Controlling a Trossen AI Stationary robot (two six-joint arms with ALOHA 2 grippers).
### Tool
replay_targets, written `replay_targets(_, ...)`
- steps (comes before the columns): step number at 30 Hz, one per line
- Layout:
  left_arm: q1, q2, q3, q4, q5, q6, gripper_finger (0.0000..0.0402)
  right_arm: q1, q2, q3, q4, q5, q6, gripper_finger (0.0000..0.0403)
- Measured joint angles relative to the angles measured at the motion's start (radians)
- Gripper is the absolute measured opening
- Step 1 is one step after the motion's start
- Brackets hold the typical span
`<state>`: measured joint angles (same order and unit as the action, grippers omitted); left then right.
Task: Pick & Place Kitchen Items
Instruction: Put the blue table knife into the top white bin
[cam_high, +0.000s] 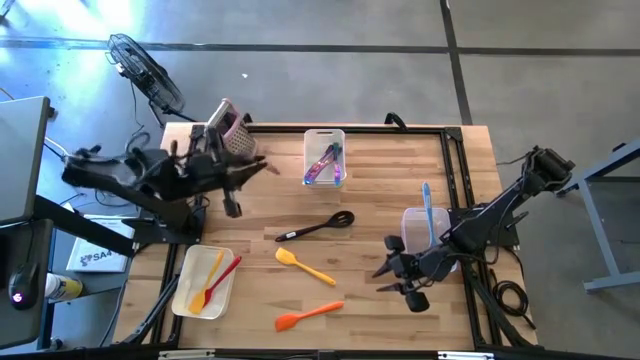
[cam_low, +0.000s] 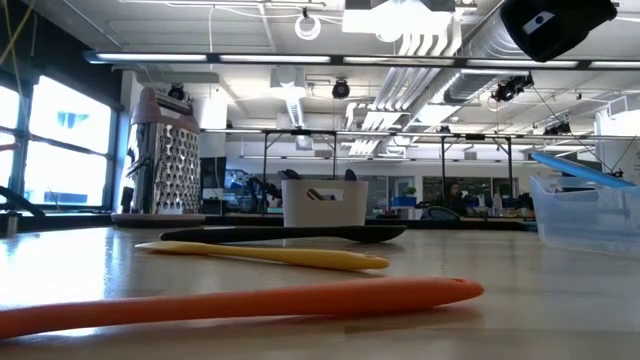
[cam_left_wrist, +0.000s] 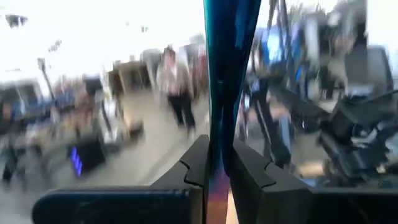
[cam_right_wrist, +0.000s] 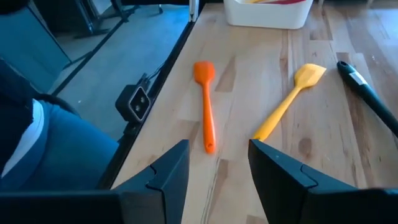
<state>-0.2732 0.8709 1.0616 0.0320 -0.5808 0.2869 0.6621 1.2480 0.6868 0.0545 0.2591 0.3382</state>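
Left gripper (cam_left_wrist: 217, 171) — clamped on a teal utensil (cam_left_wrist: 225, 68), far left. Right gripper (cam_right_wrist: 217, 165) — fingers apart facing the orange spatula (cam_right_wrist: 205, 106), near right.

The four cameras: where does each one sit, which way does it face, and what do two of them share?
High: overhead, straight down on the wooden table; both arms show.
Low: table height, level across; only a dark arm part at top.
Left wrist: faces the room; left hand shut on a slim teal utensil handle.
Right wrist: faces the tabletop; open right hand.
Shared: high and right wrist both show the orange silicone spatula and yellow silicone spatula.
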Motion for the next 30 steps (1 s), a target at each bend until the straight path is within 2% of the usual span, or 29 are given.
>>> replay_targets(3,0.126,-0.051,-0.265,0.359,0.131,0.038,0.0031,-0.001,0.000,0.000,0.000,-0.016,0.004,0.0157)
replay_targets(5,0.236,-0.040,-0.404,0.559,0.267,-0.017,0.0031,-0.001,0.000,0.000,0.002,-0.023,0.005,0.0157)
replay_targets(7,0.352,0.019,-0.486,0.738,0.403,-0.095,0.0031,-0.001,0.000,0.000,0.001,-0.023,0.006,0.0157)
replay_targets(9,0.442,0.107,-0.529,0.885,0.487,-0.179,0.0031,-0.001,0.000,0.000,0.001,-0.015,0.006,0.0157)
replay_targets(12,0.541,0.285,-0.523,1.031,0.559,-0.252,0.0031,-0.001,0.000,0.000,-0.007,0.002,0.005,0.0157)
replay_targets(15,0.595,0.454,-0.467,1.120,0.627,-0.284,0.0031,-0.003,0.000,0.000,-0.021,0.025,0.006,0.0157)
replay_targets(18,0.634,0.581,-0.422,1.162,0.618,-0.263,0.0031,-0.003,0.001,0.000,-0.032,0.049,0.006,0.0157)
replay_targets(25,0.723,0.745,-0.370,1.189,0.629,-0.284,0.0031,-0.011,0.001,0.000,-0.082,0.059,0.029,0.0157)
replay_targets(30,0.741,0.863,-0.319,1.201,0.656,-0.318,0.0031,-0.043,0.001,0.000,-0.104,0.055,0.014,0.0157)
